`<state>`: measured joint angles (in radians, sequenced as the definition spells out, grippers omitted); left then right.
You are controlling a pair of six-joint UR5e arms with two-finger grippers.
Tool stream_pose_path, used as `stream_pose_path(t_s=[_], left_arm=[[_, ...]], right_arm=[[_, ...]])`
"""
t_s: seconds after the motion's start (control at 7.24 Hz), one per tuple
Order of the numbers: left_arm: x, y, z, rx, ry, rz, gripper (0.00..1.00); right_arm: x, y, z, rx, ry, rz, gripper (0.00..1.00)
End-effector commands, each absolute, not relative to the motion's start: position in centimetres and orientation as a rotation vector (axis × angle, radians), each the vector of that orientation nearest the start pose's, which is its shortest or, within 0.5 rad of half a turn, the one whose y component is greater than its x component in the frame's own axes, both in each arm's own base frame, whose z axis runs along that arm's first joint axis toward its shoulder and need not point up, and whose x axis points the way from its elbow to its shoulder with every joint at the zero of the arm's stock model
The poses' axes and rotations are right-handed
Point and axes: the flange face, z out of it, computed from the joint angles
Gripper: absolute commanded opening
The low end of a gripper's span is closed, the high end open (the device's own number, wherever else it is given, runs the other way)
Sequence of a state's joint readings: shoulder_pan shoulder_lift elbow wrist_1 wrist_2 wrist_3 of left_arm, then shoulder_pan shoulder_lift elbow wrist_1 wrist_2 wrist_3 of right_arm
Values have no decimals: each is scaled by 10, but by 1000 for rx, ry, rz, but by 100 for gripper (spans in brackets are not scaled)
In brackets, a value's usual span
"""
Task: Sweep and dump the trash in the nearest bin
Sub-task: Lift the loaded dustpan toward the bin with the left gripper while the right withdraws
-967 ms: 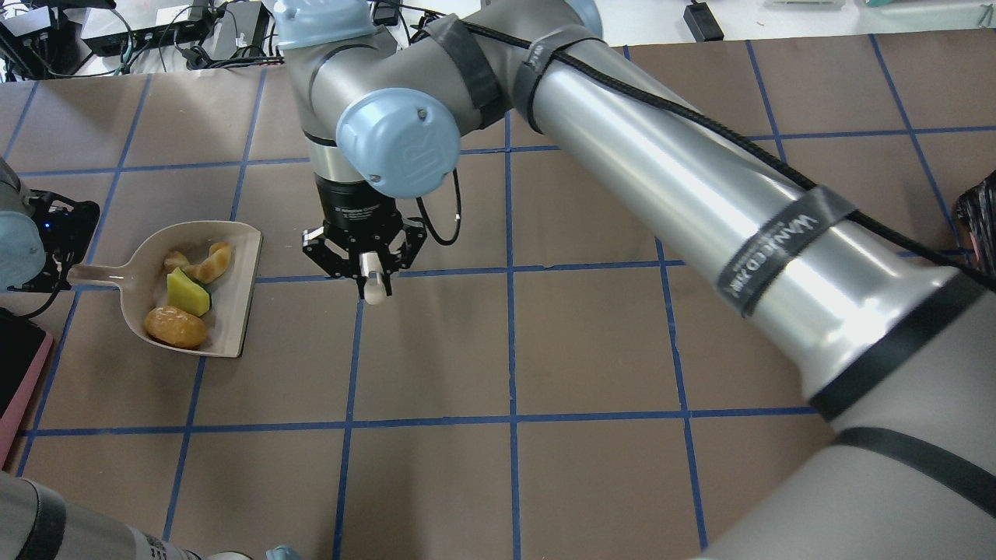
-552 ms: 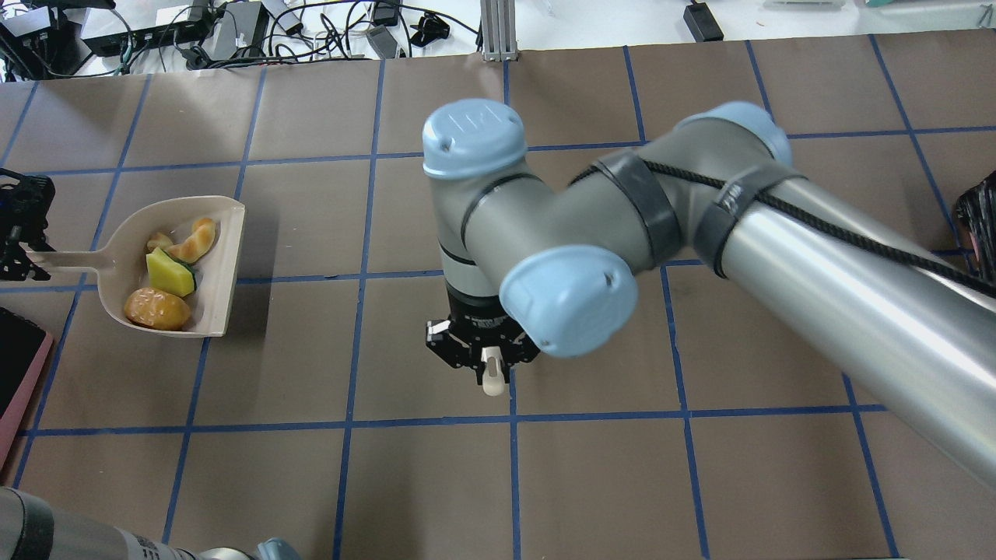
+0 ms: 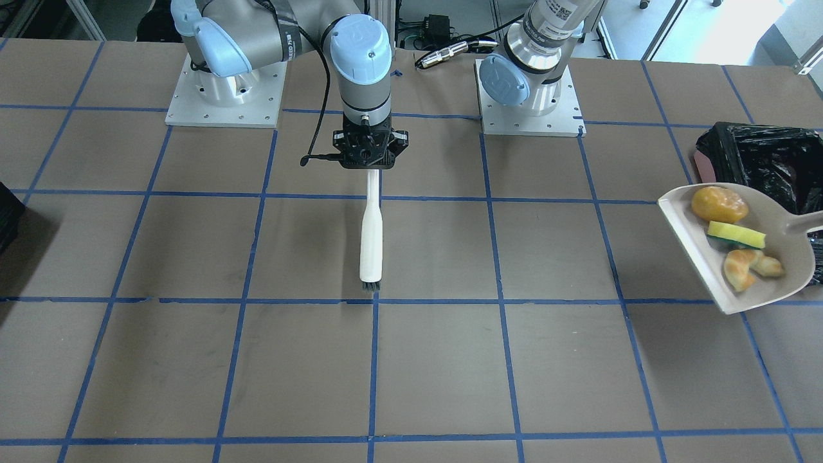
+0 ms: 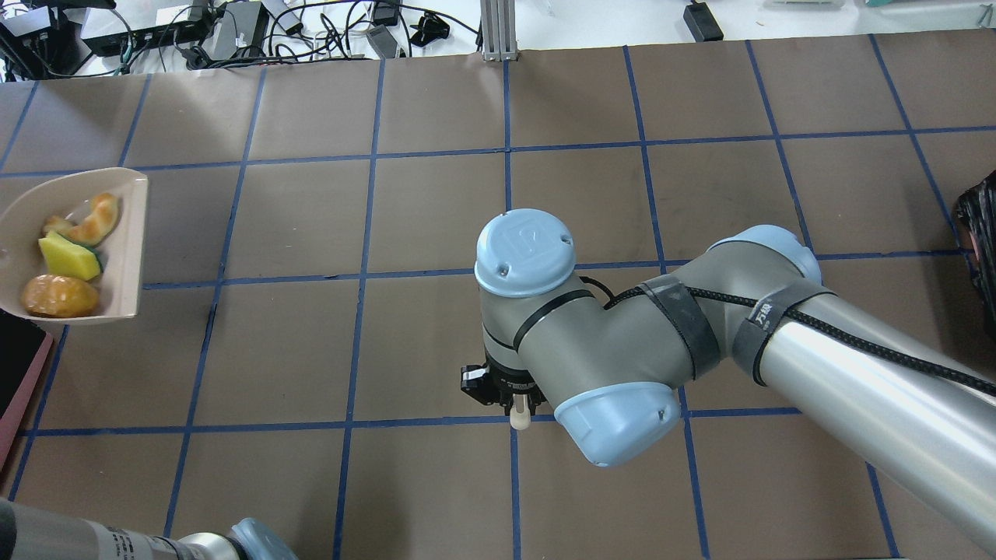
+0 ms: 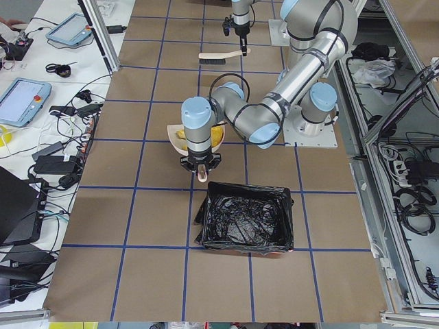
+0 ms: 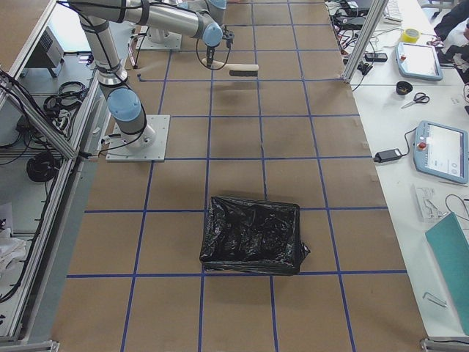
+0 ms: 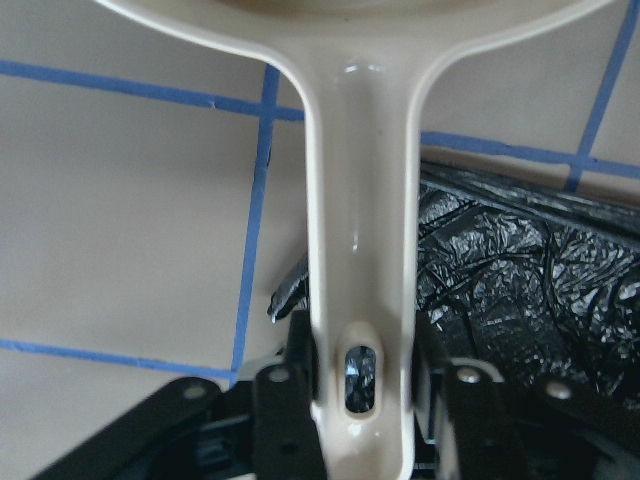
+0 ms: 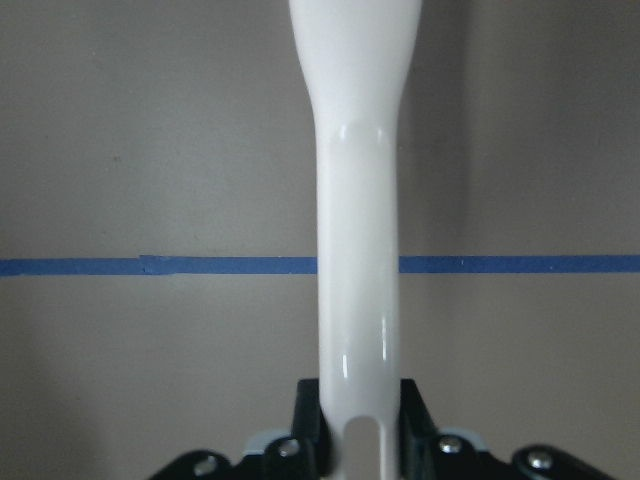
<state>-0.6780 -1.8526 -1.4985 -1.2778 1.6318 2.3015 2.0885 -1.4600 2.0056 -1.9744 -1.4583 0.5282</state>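
A beige dustpan is held above the table, beside the pink bin with a black bag. In it lie the potato piece, the green-and-yellow sponge piece and the croissant piece. My left gripper is shut on the dustpan handle, over the bin's edge. My right gripper is shut on a white brush at mid-table, bristles pointing away from the robot.
A second black-bagged bin stands at the table's right end and shows at the overhead view's right edge. The table is brown with blue tape grid lines. Both arm bases sit at the robot's side of the table.
The dustpan with the trash has moved left toward the pink bin and risen. My right arm has pulled the brush back from beside the dustpan to the table's middle, nearer the robot.
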Motion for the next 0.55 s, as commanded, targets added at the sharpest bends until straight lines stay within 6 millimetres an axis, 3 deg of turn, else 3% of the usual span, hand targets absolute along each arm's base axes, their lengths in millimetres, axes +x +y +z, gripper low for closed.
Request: stream_pose_path(t_s=[0.0,0.14,0.41], left_arm=[[475,-425,426,1874,2361,121,0],[500,-404,428,1929,2305,141,0],[550,-374,443,1957,2179,230,0]], right_arm=[[375,-317,249,21,3134,331,0],[382,-311,238,-19,3147,358,0],[385,-304,236,-51,3152,362,0]])
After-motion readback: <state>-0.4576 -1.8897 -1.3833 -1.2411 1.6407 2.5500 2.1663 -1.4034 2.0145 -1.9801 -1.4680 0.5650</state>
